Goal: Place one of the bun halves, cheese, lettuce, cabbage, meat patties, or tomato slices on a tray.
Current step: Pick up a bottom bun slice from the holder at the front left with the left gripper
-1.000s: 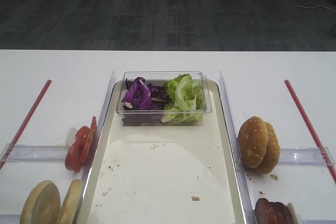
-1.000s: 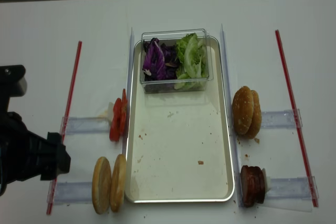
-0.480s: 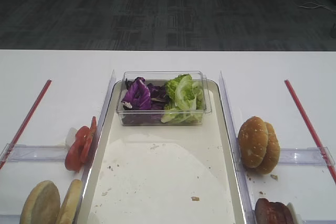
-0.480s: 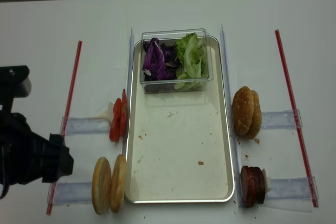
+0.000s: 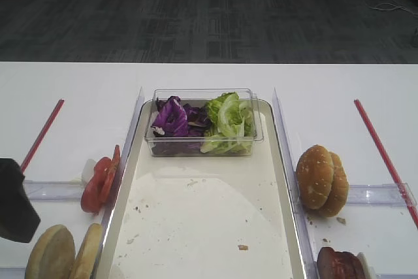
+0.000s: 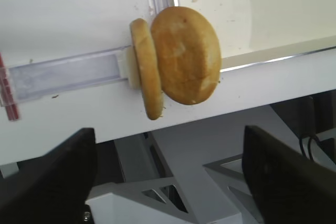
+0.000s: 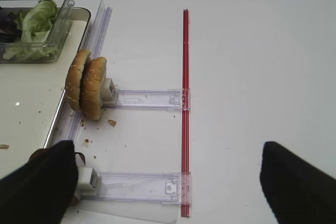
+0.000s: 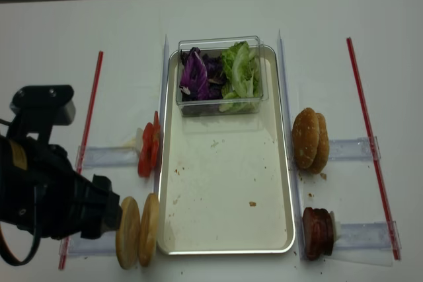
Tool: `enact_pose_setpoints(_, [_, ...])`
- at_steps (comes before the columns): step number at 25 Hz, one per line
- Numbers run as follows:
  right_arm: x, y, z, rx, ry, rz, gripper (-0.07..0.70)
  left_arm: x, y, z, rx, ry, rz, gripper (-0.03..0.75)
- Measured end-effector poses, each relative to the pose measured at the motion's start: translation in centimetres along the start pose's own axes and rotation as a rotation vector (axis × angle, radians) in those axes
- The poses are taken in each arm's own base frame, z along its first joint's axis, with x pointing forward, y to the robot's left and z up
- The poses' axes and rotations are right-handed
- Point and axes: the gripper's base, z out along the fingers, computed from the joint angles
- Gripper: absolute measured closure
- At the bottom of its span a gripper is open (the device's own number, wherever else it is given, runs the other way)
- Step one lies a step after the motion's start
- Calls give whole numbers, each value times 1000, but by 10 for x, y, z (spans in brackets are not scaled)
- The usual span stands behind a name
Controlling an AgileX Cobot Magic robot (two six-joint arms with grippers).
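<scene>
Bun halves (image 8: 137,230) stand on edge at seven o'clock off the tray (image 8: 228,242), and my left end effector (image 6: 168,182) hangs just before them, spread wide and empty. I judge them light, soft, easily dented: pinch gently across the rim. Farther off, my right end effector (image 7: 163,182) also gapes empty.
</scene>
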Motion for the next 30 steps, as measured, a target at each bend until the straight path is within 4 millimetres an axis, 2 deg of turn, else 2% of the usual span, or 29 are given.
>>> enact_pose_setpoints(7, [0, 0, 0, 0, 0, 6, -61, -15, -38, 12, 9, 84, 41, 154])
enact_pose_setpoints(13, [0, 0, 0, 0, 0, 6, -61, -24, -62, 31, -19, 159, 66, 156])
enact_pose_setpoints(25, [0, 0, 0, 0, 2, 6, -61, -34, -66, 58, -94, 231, 28, 156])
enact_pose_setpoints(30, [0, 0, 0, 0, 2, 0, -61, -40, -68, 82, -141, 303, 22, 201])
